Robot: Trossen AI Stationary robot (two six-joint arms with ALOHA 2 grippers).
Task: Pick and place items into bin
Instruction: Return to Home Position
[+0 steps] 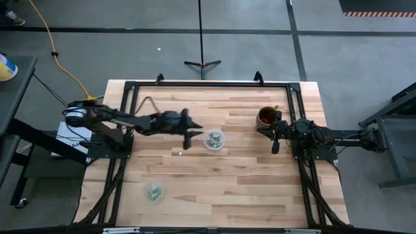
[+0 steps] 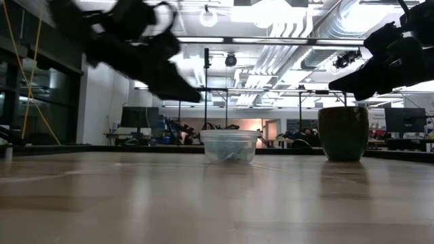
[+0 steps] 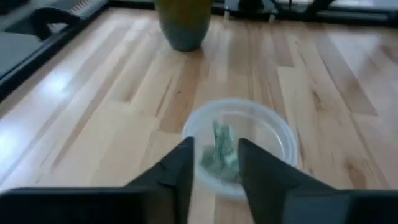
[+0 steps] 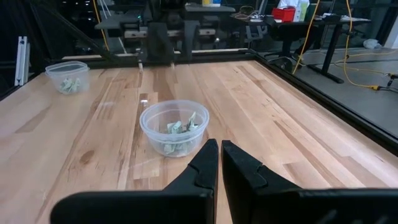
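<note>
The left claw [image 1: 194, 136] hovered empty, fingers apart, just beside the middle clear cup [image 1: 214, 139] holding green packets [image 4: 179, 130]. More lay in a second cup [image 1: 154, 192]. The right claw [image 4: 219, 146], closed on nothing, hung beside the brown mug [image 1: 266, 117] on the bench [image 1: 227, 188].

Straight-down overhead, table-level low and two opposed close wrist views, the central clear cup [image 1: 214, 139] common to all.
</note>
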